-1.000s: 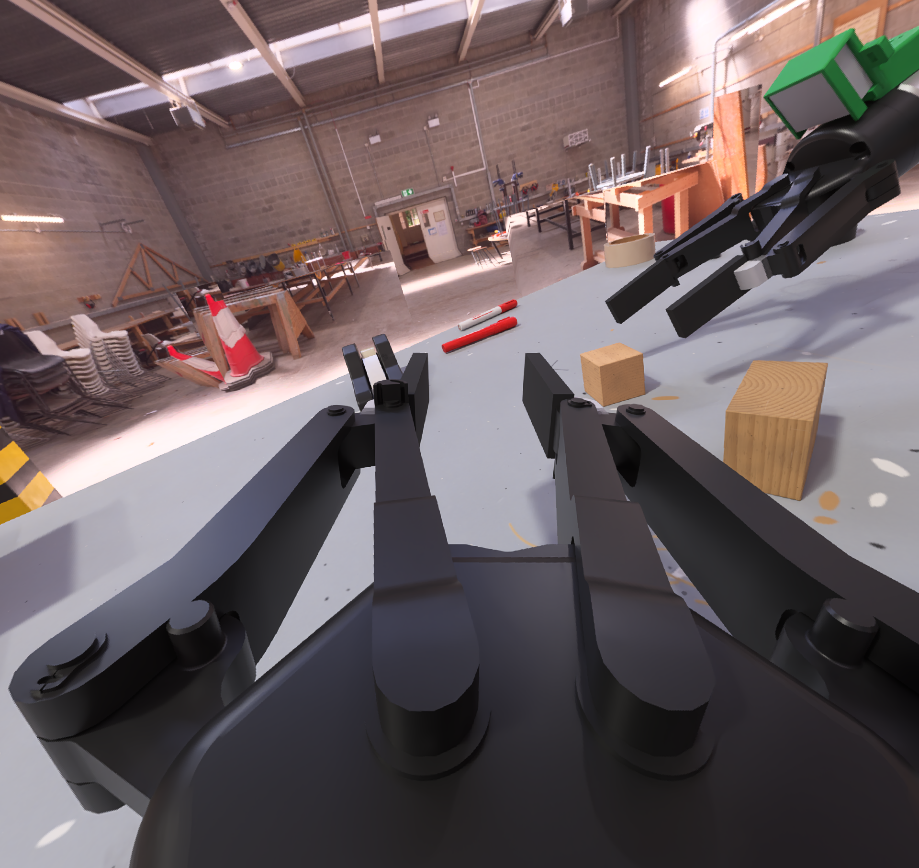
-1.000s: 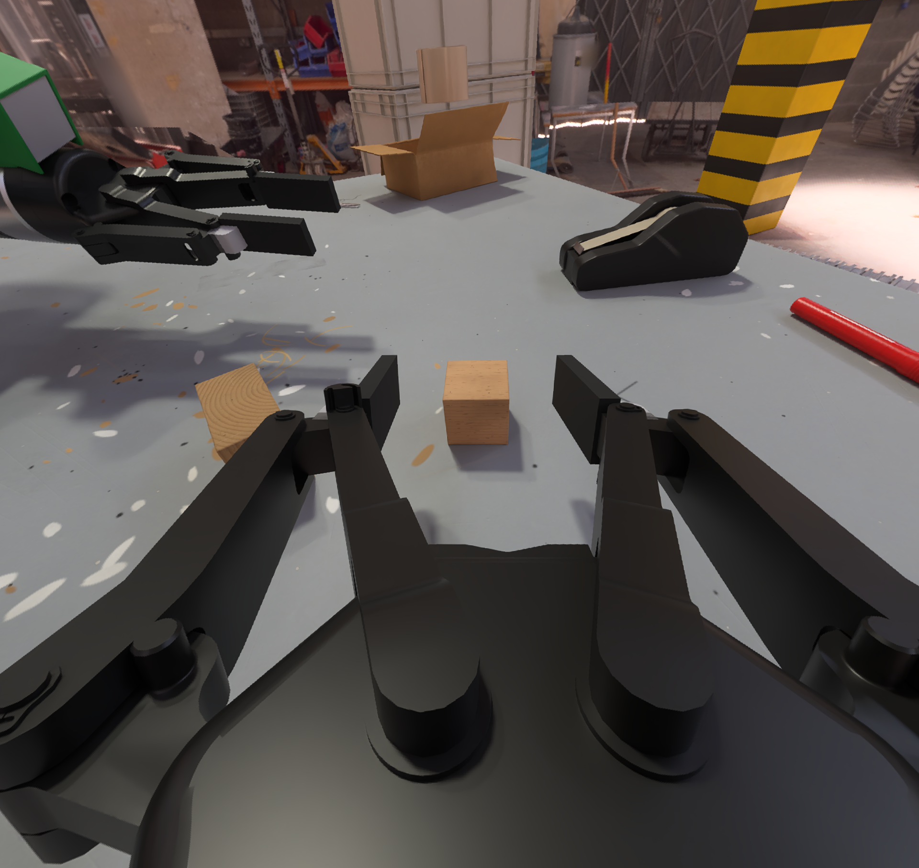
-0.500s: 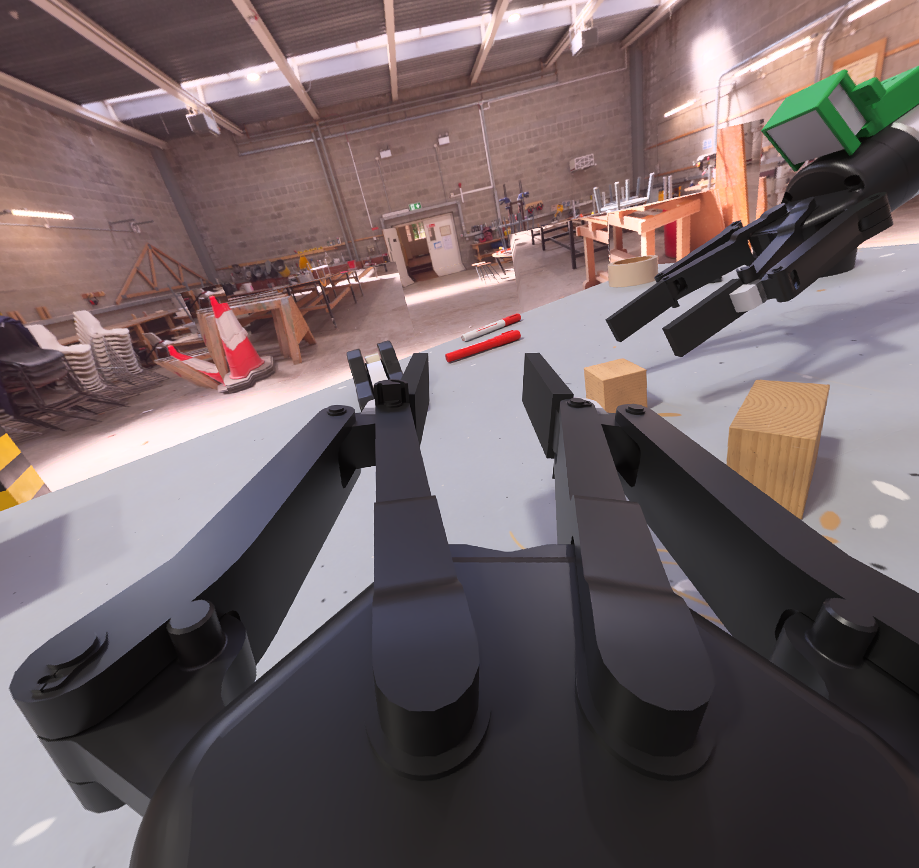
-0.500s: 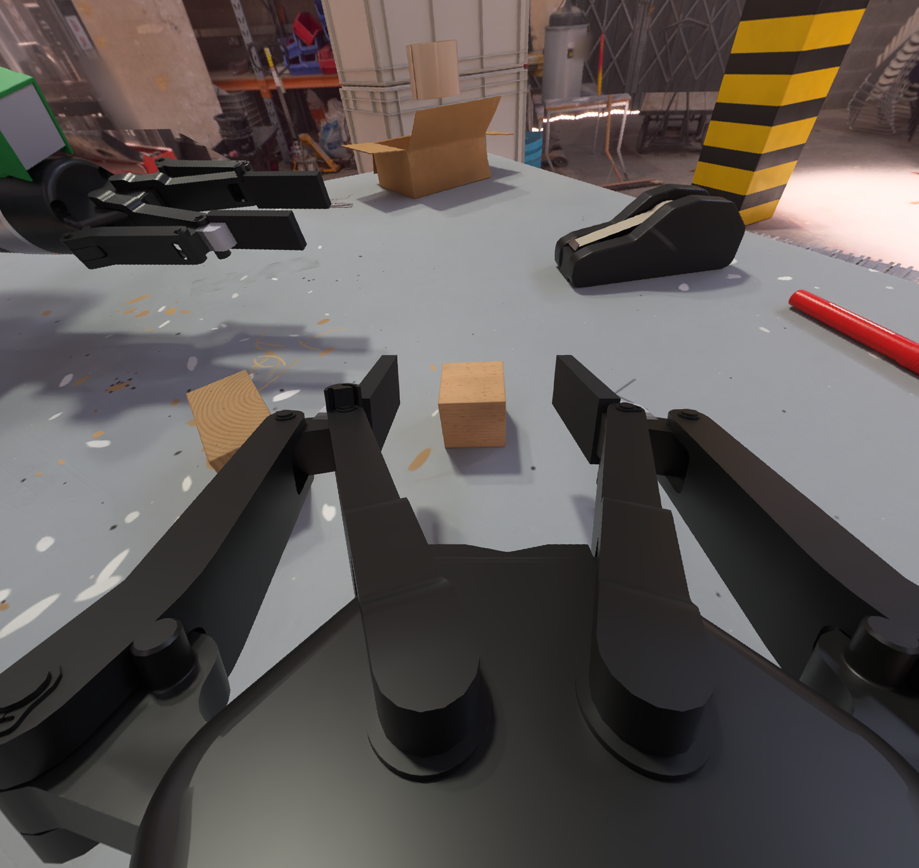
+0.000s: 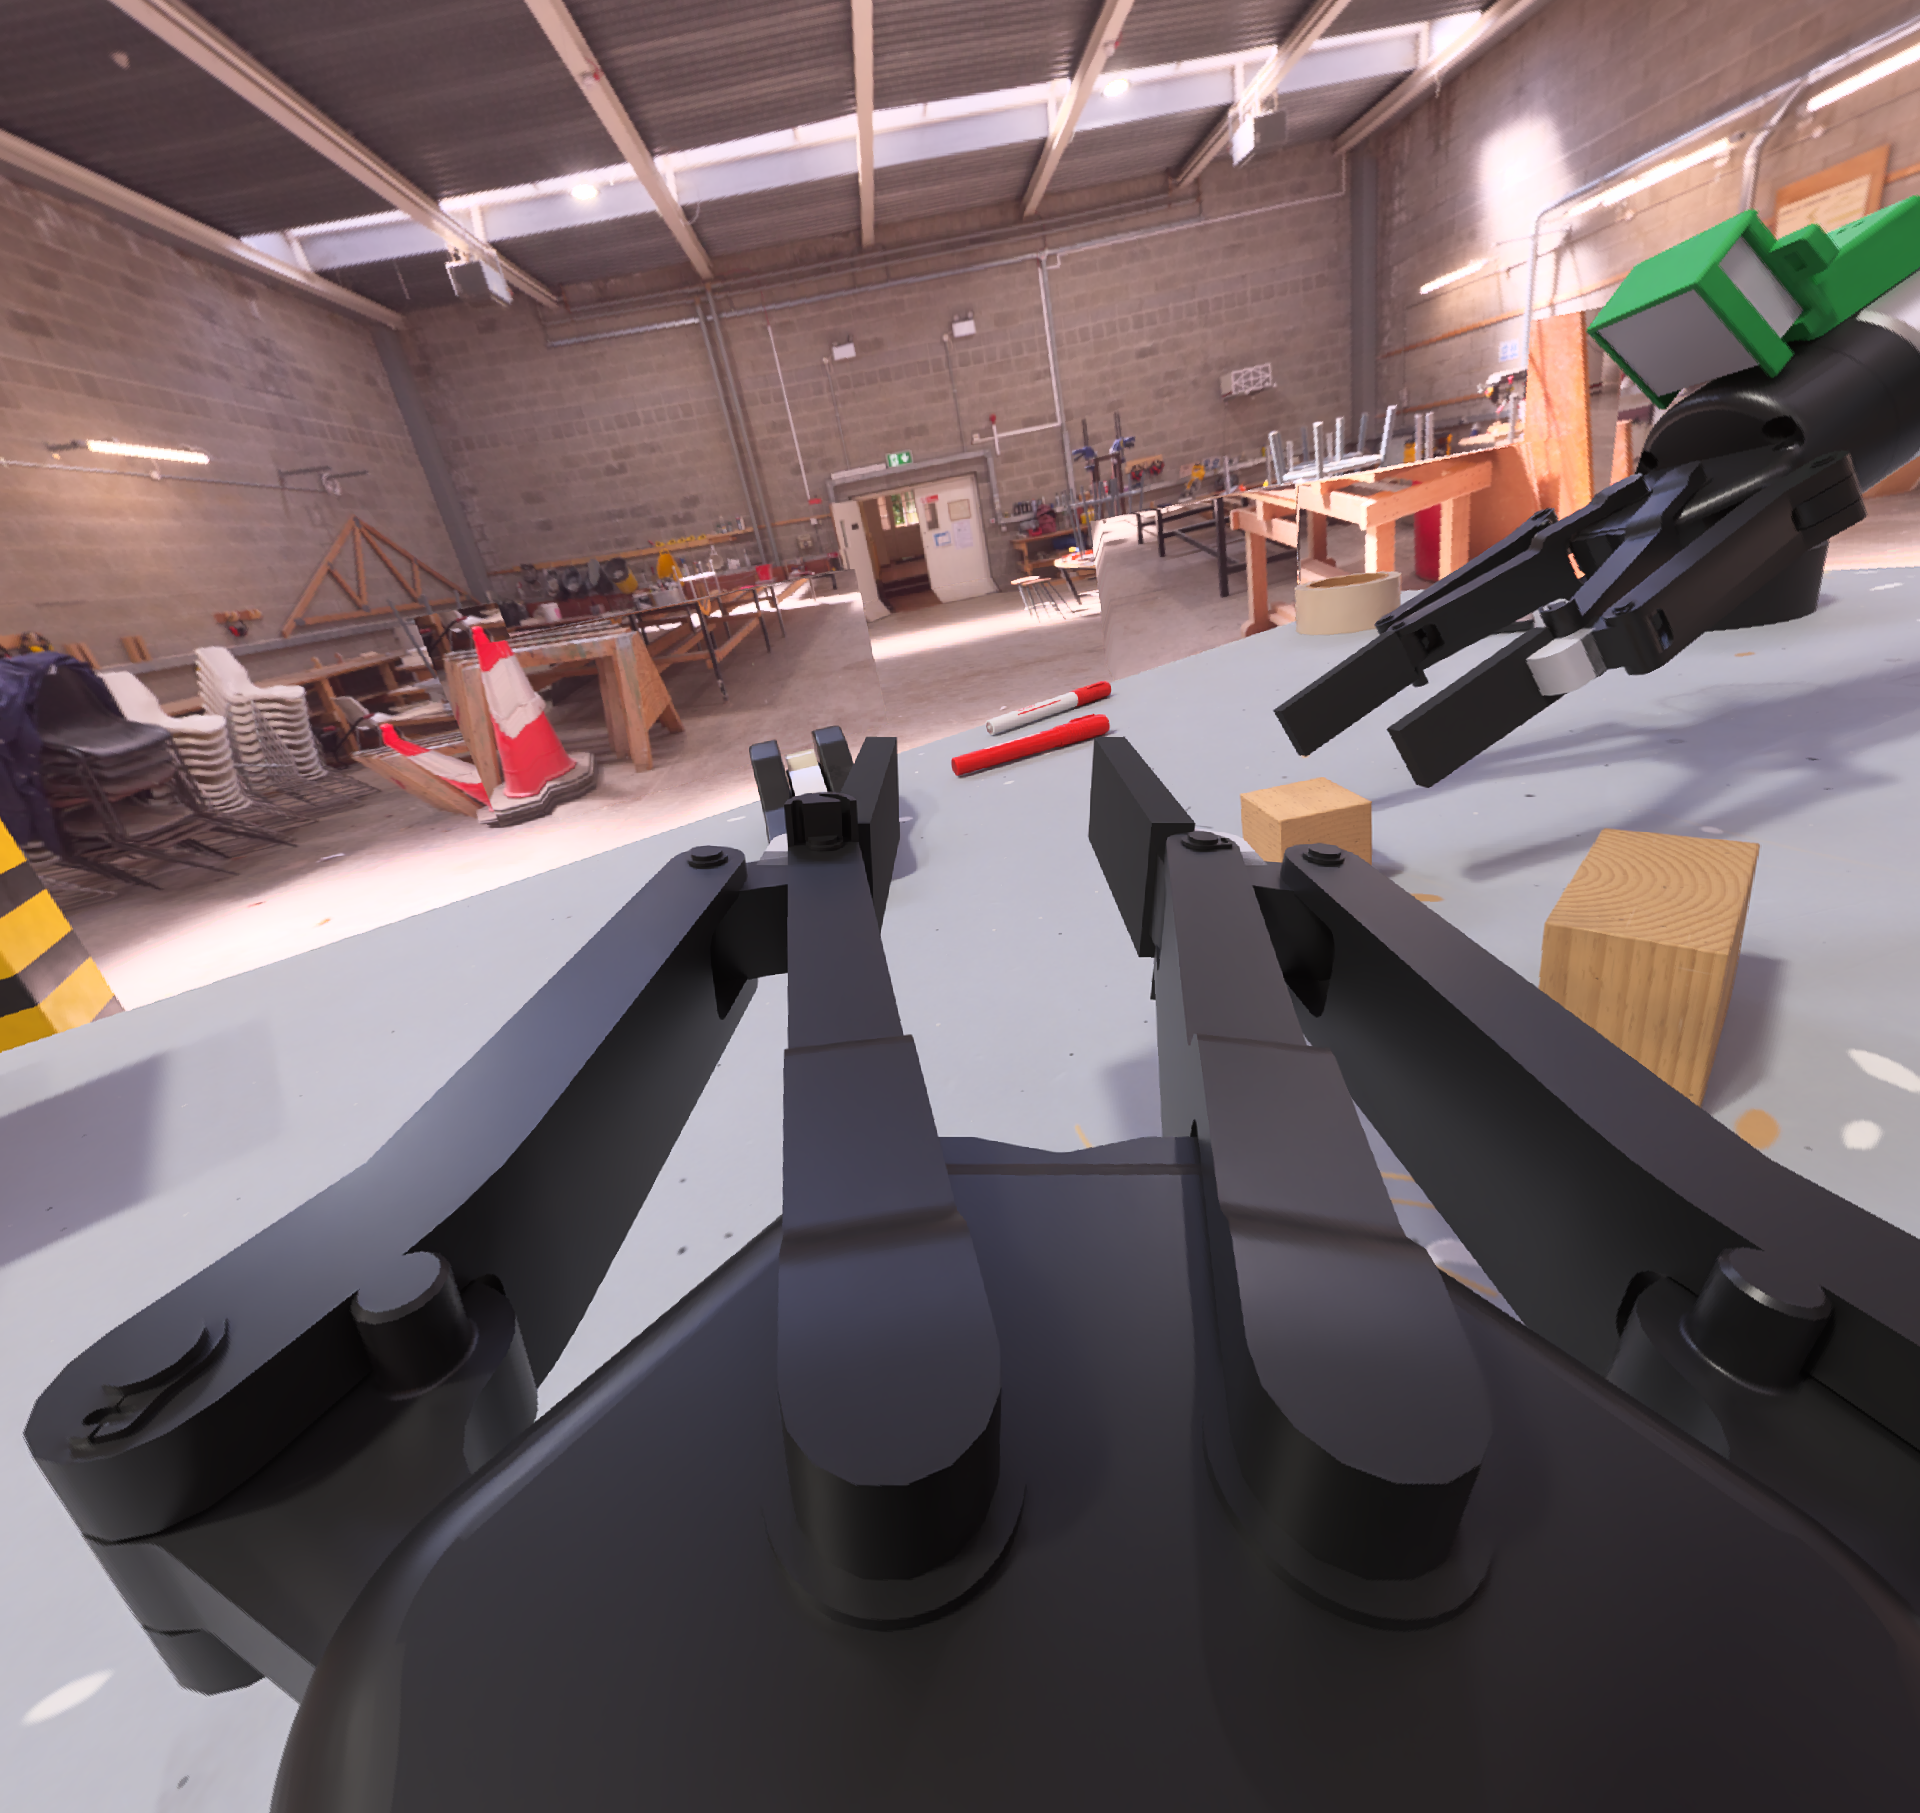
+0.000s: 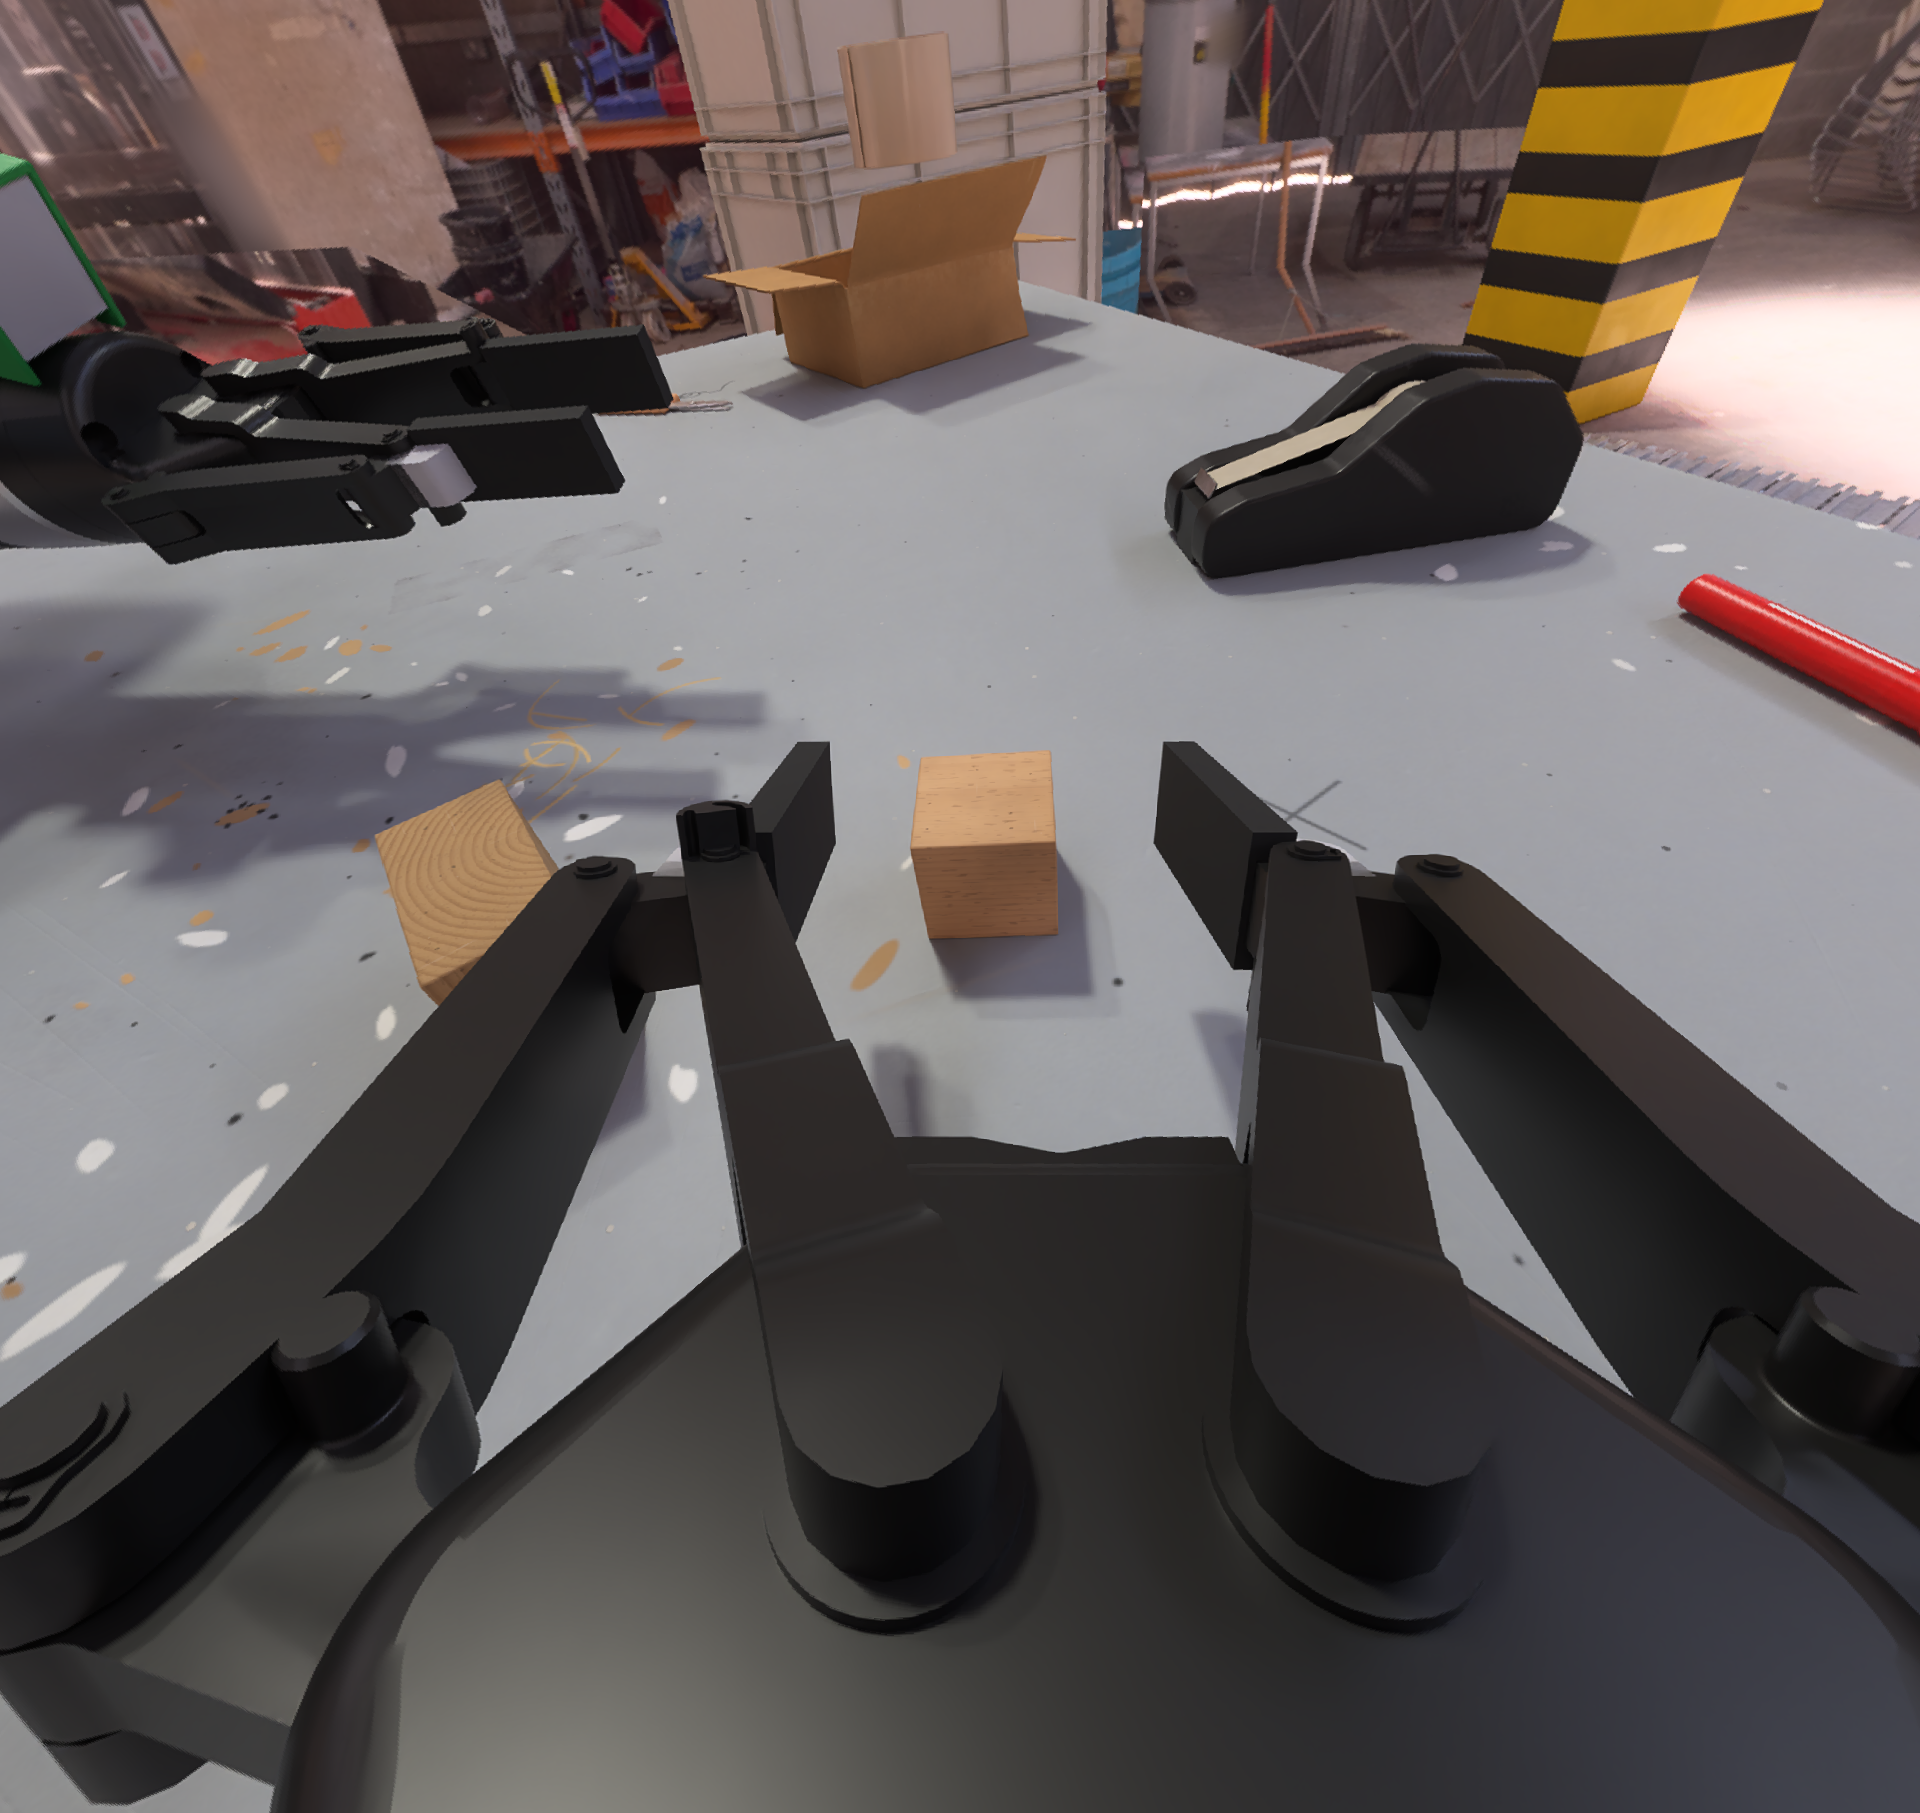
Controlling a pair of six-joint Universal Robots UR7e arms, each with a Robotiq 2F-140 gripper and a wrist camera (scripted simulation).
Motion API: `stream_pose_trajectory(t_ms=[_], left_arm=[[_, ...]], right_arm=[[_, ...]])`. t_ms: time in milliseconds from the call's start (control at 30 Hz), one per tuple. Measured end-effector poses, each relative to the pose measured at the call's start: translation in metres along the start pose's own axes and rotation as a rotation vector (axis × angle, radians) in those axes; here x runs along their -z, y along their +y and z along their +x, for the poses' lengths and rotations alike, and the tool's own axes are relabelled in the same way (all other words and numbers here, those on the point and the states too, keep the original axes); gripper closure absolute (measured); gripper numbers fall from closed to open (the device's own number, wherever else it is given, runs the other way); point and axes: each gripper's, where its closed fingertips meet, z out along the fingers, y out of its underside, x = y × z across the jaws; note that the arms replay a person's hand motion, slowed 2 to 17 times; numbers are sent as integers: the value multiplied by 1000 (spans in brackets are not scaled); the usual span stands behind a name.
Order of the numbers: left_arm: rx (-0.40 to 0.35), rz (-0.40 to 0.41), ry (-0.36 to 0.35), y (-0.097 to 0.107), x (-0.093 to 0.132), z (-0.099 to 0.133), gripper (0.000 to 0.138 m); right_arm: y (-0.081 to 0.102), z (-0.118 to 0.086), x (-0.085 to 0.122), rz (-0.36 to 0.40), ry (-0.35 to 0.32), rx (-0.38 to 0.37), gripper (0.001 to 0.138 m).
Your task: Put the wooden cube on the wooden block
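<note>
Your right gripper has its jaws spread wide, empty, with the wooden cube sitting on the grey table right between the fingertips, untouched. The wooden block lies just beside the left finger. Your left gripper hangs released too, clear of both.

The left black two-finger gripper hangs low over the table with its jaws spread wide and nothing between them, reaching out nearly level. The right black two-finger gripper tilts downward, its jaws likewise wide apart and touching nothing. Each wrist carries a green-and-white boxy mount.
</note>
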Motion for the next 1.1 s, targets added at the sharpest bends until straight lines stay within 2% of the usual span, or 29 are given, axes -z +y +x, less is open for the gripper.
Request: stream_pose_trajectory(t_ms=[600,1100], left_arm=[[44,20,-14,-2,-3,-6,90],[74,14,-9,-1,-8,-9,90]], right_arm=[[0,2,-10,-36,-19,-43,57],[6,2,-15,-88,-13,-46,59]])
